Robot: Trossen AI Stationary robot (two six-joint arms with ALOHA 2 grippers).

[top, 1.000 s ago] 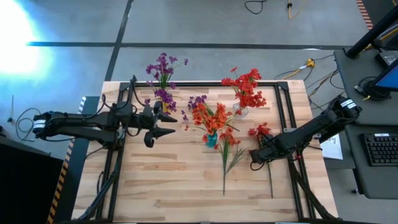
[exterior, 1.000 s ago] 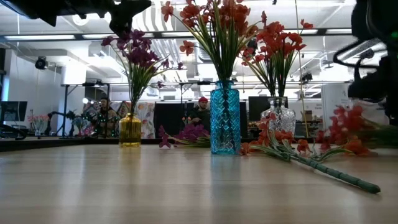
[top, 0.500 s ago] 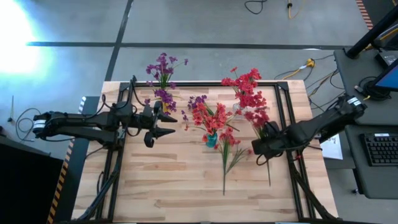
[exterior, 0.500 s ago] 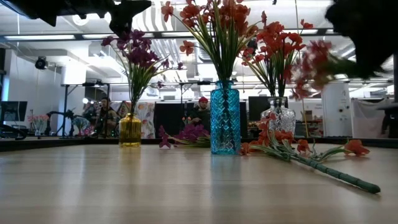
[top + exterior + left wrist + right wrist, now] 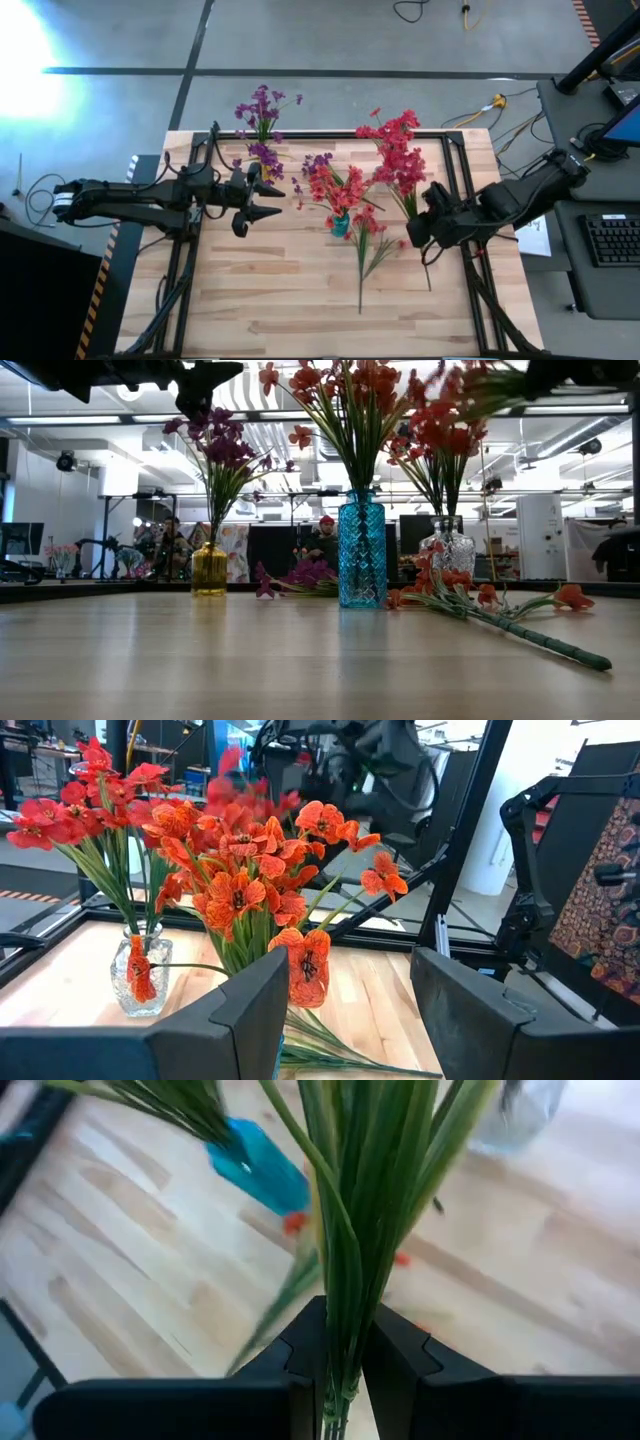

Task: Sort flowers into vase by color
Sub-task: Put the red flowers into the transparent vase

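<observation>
My right gripper point(image 5: 420, 230) is shut on a red sprig point(image 5: 400, 165) and hovers just on the near side of the clear glass vase point(image 5: 447, 550), which holds red flowers. The sprig's leaves fill the right wrist view point(image 5: 350, 1200). My left gripper point(image 5: 258, 200) hangs open beside the yellow vase point(image 5: 210, 568) of purple flowers and touches nothing. The blue vase point(image 5: 340, 222) holds orange-red flowers. One more red sprig point(image 5: 365, 245) lies flat on the table near the blue vase. A purple sprig point(image 5: 312, 165) lies behind it. My right gripper pinches the red sprig's green stem point(image 5: 343, 1350) between its two fingers, below the leaves. The fingers come from the table's right and lie across the stem. The sprig is lifted clear, blossoms toward the far edge, and its bare stem end point(image 5: 428, 285) sticks out toward the near edge.
The three vases stand in a row across the far half of the table. The near half of the wooden top point(image 5: 300, 300) is bare. A dark metal frame point(image 5: 465, 190) runs round the table's edges. People and equipment show in the room behind.
My right gripper has risen from the table with the red sprig and moved toward the far edge, up to the clear vase. The sprig, which lay flat on the right of the table, now hangs clear of it with its blossoms beside the vase's red flowers.
</observation>
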